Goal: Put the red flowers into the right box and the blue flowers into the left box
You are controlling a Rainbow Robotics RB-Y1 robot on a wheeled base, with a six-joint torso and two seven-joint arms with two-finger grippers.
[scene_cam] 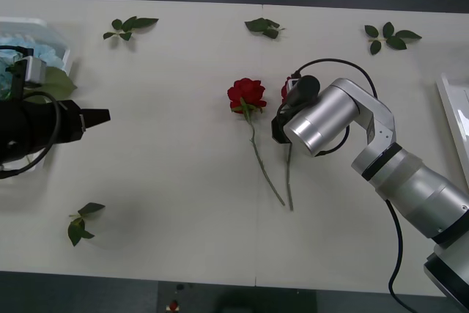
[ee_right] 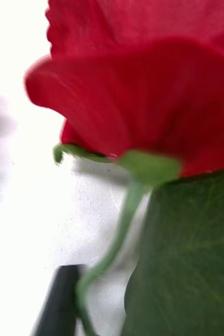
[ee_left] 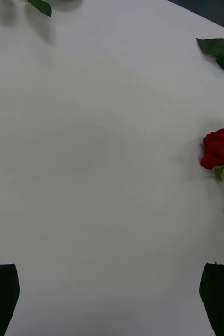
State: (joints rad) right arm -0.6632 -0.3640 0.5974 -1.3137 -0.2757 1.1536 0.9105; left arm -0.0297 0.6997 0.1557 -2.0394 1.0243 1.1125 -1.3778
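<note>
Right gripper (scene_cam: pixel 284 111) down at a red rose (scene_cam: pixel 285 91) mid-table, finger spread unclear; left gripper (scene_cam: pixel 102 116) spread apart near the left edge.

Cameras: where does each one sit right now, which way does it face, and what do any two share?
Front: above the arms, looking down at the table; left gripper at the left side, right arm over a rose.
Right wrist: on the right arm, pressed close to a red rose; one black finger shows.
Left wrist: on the left arm, facing bare tabletop; both fingers spread at the corners.
Shared: front and left wrist both show the free-lying rose.
</note>
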